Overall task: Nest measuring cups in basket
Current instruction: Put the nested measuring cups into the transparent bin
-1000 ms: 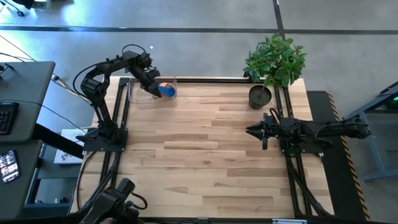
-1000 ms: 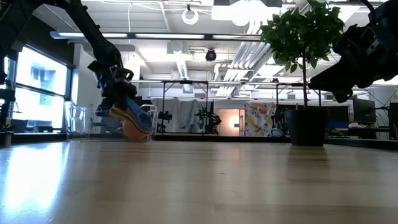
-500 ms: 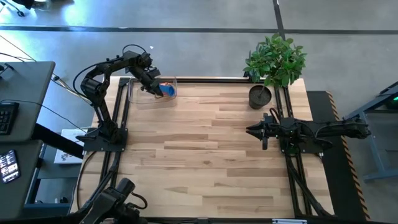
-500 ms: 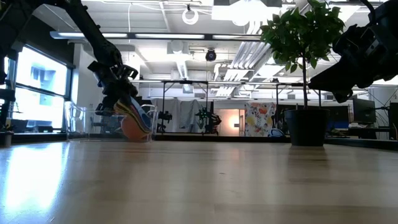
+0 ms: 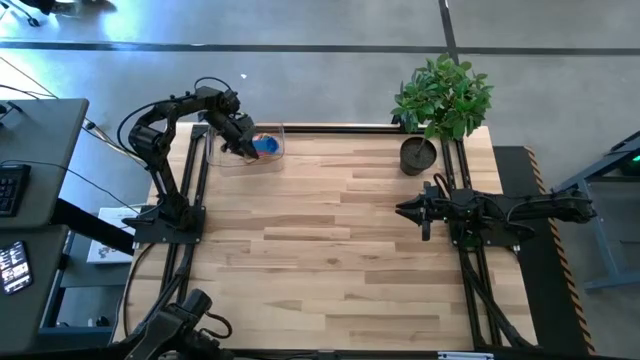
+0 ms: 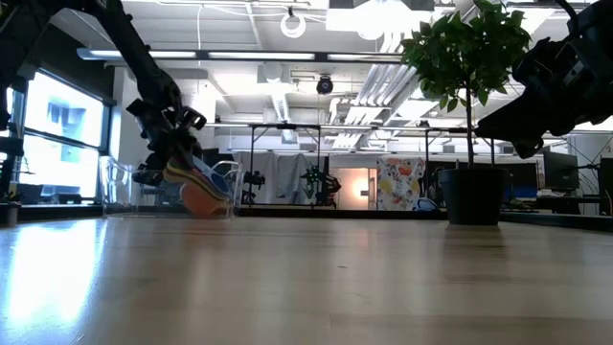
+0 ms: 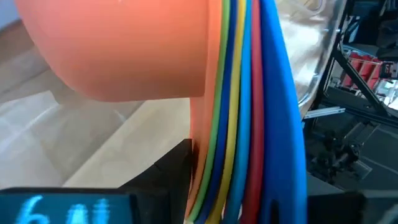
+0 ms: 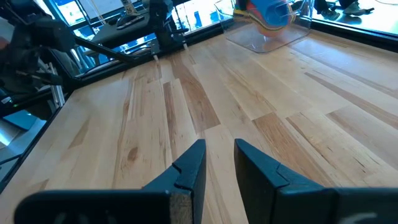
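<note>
Orange plastic fills my left wrist view: the nested measuring cups (image 7: pixel 236 106) sit directly ahead of the left gripper (image 5: pixel 243 148), clamped by their stacked handles, with green, yellow, blue and red rims edge-on beside the orange bowl. From overhead I place that gripper inside the clear basket (image 5: pixel 216 160), the cups just beyond its fingertips over the basket floor. The low view shows the stack tilted and hanging near the floor; I cannot tell whether it touches.

My concern: a release at this tilt could let the stack roll or fan apart, and the fingers could catch the basket wall on withdrawal. Only the wrist view separates the individual rims; only the overhead confirms containment.

Farther off, the right gripper (image 5: pixel 424 212) waits beside the plant pot (image 5: pixel 418 155), fingers narrowly parted, holding nothing.
</note>
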